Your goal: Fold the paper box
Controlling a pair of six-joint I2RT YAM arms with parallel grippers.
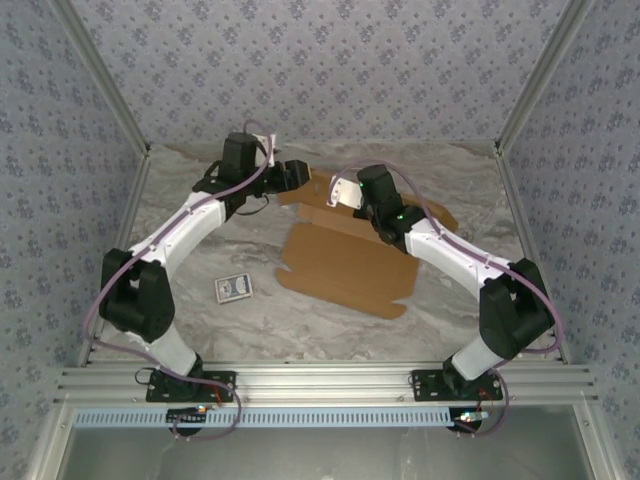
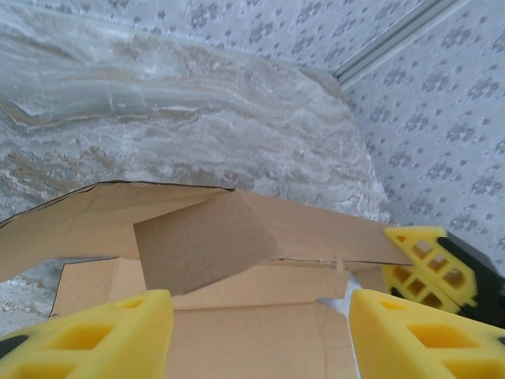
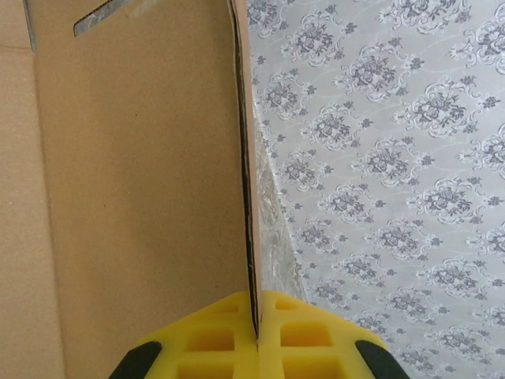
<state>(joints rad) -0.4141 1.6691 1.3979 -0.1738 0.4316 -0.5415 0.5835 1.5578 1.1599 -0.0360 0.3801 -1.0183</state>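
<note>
Two arms meet at the far edge of the box (image 1: 345, 265), a flat brown sheet lying in the middle of the tabletop (image 1: 300, 325), with a packet (image 1: 235, 289) near its left side. From the left wrist, the left gripper (image 2: 260, 339) is spread wide over the cardboard, and a flap (image 2: 201, 249) stands up beyond it. From the right wrist, the right gripper (image 3: 256, 324) is pressed together, pinching an upright edge of the box.

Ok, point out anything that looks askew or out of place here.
One inner flap of the paper box sits askew, slanted relative to the raised wall behind it. A small blue-and-white packet lies loose left of the box, apart from it.
</note>
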